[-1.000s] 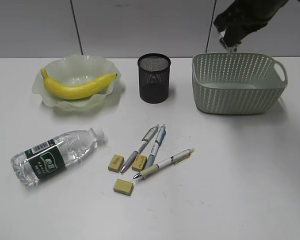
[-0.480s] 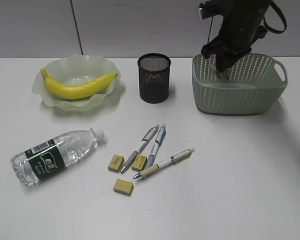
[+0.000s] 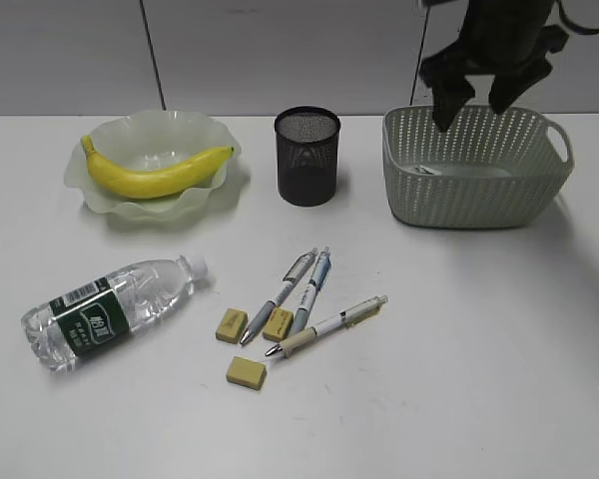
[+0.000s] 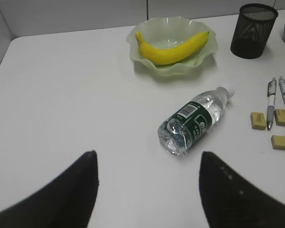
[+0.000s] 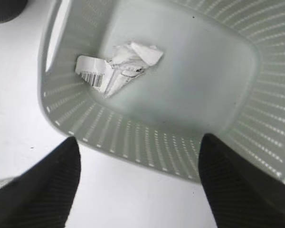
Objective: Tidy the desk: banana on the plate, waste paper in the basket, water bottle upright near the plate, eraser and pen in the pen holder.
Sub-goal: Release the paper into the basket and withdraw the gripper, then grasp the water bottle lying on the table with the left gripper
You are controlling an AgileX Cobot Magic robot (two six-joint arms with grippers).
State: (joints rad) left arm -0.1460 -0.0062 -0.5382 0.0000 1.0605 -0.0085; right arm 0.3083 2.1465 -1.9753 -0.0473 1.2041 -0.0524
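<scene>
The banana point(image 3: 160, 173) lies in the wavy pale green plate point(image 3: 100, 190). The water bottle point(image 3: 110, 310) lies on its side on the white desk point(image 3: 479, 349); it also shows in the left wrist view point(image 4: 194, 121). Three pens point(image 3: 309, 299) and three tan erasers point(image 3: 246, 371) lie at the middle. The black mesh pen holder point(image 3: 306, 157) stands behind them. The waste paper point(image 5: 118, 69) lies inside the green basket point(image 3: 476, 168). My right gripper point(image 3: 471, 108) is open and empty above the basket. My left gripper point(image 4: 147, 190) is open and empty, above bare desk short of the bottle.
A grey wall runs along the desk's back edge. The basket stands at the back right, the plate at the back left. The left arm does not show in the exterior view.
The right gripper went down into the basket, opened, and has risen above its rim. The waste paper now lies in the basket. Nothing else moved.
</scene>
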